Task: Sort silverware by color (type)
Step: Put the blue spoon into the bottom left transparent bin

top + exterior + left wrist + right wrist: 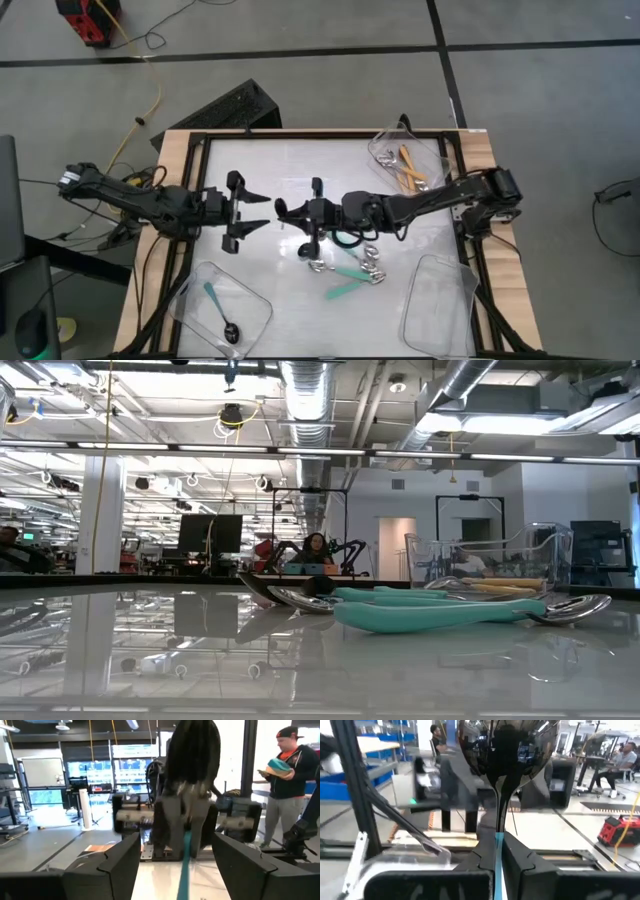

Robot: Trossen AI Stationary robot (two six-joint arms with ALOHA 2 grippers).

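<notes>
A spoon with a thin blue handle and a black bowl [504, 755] stands upright in the air over the table's middle, with my right gripper [283, 210] shut on it. My left gripper [254, 212] faces it from the table's left. It is open, its fingers [120, 865] stopping just short of the spoon's handle [185, 862], which is in line with the gap between them. A few teal-handled spoons [352, 275] lie on the table near the middle. A blue-handled spoon [220, 310] lies in the near-left tray. Orange-handled spoons [410, 168] lie in the far-right tray. My right gripper pinches the blue handle at its upper end [495, 845], just below the bowl's neck, between its two fingers. The fingers come level from the table's right and lie across the handle. The spoon is upright, bowl up and lifted clear, and the rest of the handle hangs below the fingers.
Three clear plastic trays stand on the table: near left [190, 300], far right [385, 140] and near right [440, 305]. A dark frame [300, 135] borders the white top. People stand in the room beyond the table.
</notes>
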